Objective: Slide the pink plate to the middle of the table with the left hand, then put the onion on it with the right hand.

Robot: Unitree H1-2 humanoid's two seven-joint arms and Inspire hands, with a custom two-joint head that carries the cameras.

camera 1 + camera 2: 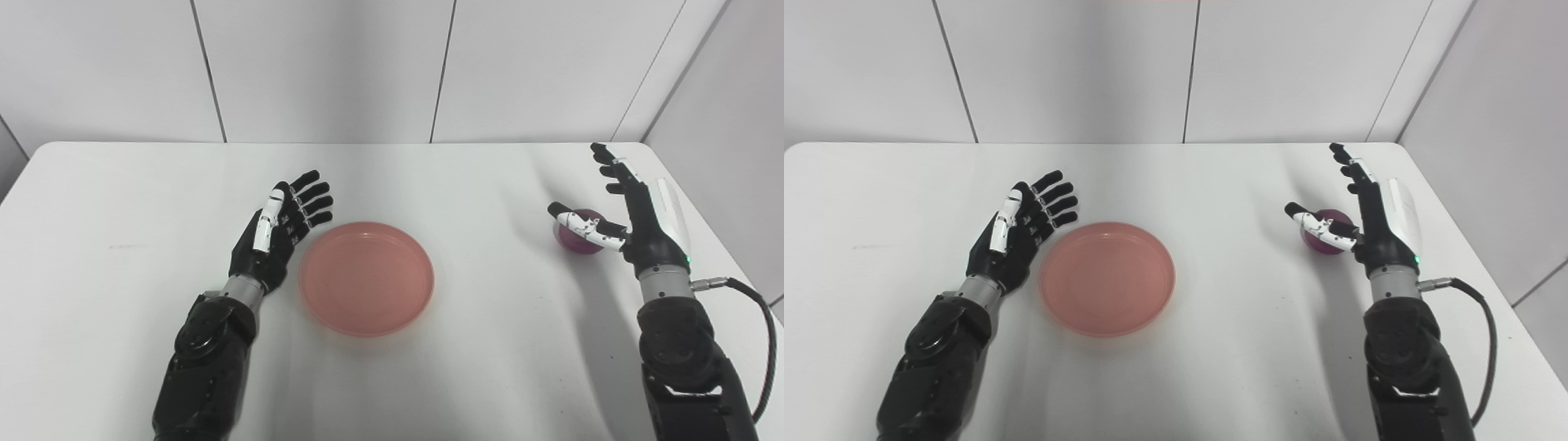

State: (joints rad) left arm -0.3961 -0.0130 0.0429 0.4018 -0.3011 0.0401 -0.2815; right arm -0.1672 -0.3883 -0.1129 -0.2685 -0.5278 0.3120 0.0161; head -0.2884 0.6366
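The pink plate [366,278] lies flat near the middle of the white table [122,196], with nothing on it. My left hand [278,229] rests just left of the plate's rim, open, fingers spread and pointing up and right. A purple onion [579,236] sits on the table at the right. My right hand [637,211] stands open right beside it, palm facing the onion, thumb reaching over its top and fingers stretched away toward the wall. The onion is partly hidden by the thumb.
White wall panels [324,67] rise behind the table's far edge, and another panel closes the right side. A black cable [762,324] loops out from my right wrist near the table's right edge.
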